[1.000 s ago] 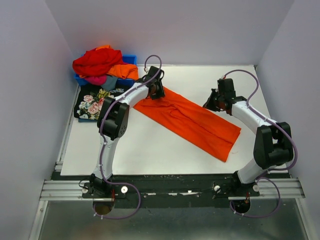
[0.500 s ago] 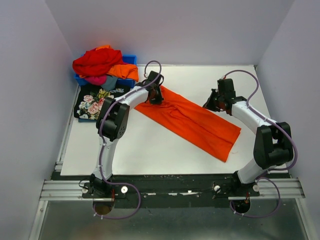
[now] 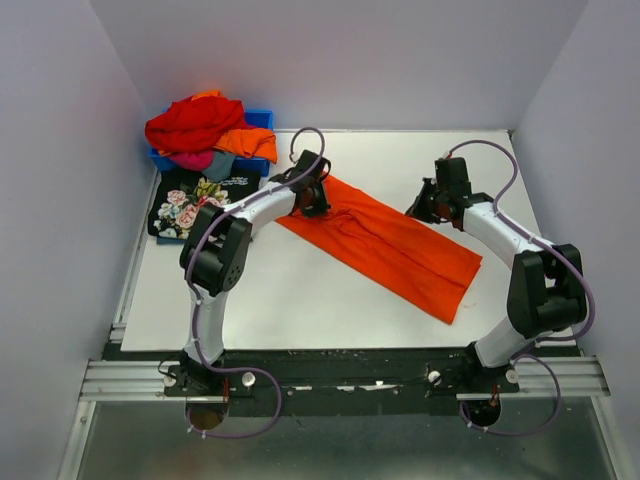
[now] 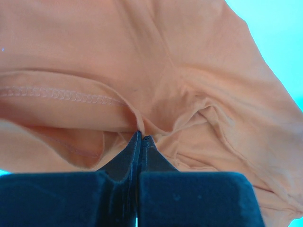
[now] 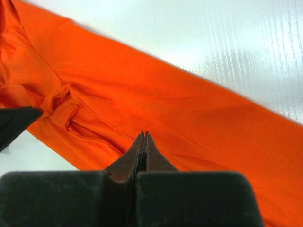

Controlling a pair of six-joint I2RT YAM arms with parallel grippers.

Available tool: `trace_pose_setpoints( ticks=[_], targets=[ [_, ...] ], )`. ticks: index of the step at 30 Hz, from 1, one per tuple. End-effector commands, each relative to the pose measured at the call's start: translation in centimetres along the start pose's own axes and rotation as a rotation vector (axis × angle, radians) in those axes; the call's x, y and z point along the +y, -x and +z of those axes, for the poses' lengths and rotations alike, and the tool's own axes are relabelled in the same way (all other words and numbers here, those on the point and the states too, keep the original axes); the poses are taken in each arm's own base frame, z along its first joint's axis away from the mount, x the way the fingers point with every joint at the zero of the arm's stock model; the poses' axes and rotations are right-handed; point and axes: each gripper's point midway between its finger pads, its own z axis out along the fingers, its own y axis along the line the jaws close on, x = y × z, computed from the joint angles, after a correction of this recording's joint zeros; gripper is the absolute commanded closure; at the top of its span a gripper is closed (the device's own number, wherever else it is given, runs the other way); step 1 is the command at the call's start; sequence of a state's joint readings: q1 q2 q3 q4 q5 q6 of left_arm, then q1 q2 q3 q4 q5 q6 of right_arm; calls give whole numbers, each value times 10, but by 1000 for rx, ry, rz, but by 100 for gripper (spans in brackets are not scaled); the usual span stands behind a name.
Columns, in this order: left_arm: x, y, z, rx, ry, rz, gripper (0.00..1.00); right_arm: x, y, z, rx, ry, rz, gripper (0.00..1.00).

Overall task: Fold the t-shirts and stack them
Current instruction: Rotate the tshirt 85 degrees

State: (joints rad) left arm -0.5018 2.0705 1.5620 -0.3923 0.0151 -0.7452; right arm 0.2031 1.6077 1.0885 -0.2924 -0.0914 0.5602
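Observation:
A bright orange t-shirt (image 3: 390, 250) lies as a long folded strip, running diagonally across the white table (image 3: 300, 290). My left gripper (image 3: 318, 196) is at its upper-left end. In the left wrist view its jaws (image 4: 141, 137) are shut, pinching a small fold of the orange cloth (image 4: 189, 71). My right gripper (image 3: 425, 211) hovers by the strip's far edge, shut, tips (image 5: 144, 135) over the orange cloth (image 5: 199, 109) with nothing visibly between them. A black rose-print t-shirt (image 3: 184, 207) lies flat at the left. Red (image 3: 195, 120), orange (image 3: 250, 143), pink (image 3: 190, 160) and grey (image 3: 216, 166) t-shirts are heaped at back left.
The heap sits in a blue bin (image 3: 261, 118) in the back-left corner. Grey walls close the table at left, back and right. The arms' bases stand on the black rail (image 3: 340, 365) along the near edge.
The left gripper has shut on the orange t-shirt's upper-left end and shifted slightly toward the near edge. The left arm's elbow has swung left. The right arm has not moved.

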Motion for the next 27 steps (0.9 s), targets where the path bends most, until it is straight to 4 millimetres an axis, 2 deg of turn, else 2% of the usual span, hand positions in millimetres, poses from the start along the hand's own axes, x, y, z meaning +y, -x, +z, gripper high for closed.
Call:
trace_pose_setpoints(
  ticks=[1, 6, 14, 17, 20, 23, 26, 27],
  targets=[
    [4, -1, -14, -30, 17, -50, 100, 2, -2, -6, 1, 9, 3, 99],
    [4, -12, -19, -37, -21, -106, 100, 3, -2, -7, 1, 10, 3, 99],
    [0, -15, -31, -79, -33, -140, 99, 2, -4, -6, 5, 10, 4, 99],
    [3, -26, -32, -75, -26, -191, 97, 2, -5, -5, 10, 10, 5, 99],
    [-1, -35, -37, -94, -58, -242, 96, 1, -5, -5, 12, 7, 4, 99],
    [-5, -34, -44, -133, -57, -255, 95, 1, -6, -5, 13, 5, 5, 99],
    [-6, -40, -45, -126, -49, -266, 85, 1, -5, -5, 11, 6, 8, 99],
    [-8, -42, -45, -122, -52, -266, 76, 2, -5, -6, 11, 8, 3, 99]
  ],
)
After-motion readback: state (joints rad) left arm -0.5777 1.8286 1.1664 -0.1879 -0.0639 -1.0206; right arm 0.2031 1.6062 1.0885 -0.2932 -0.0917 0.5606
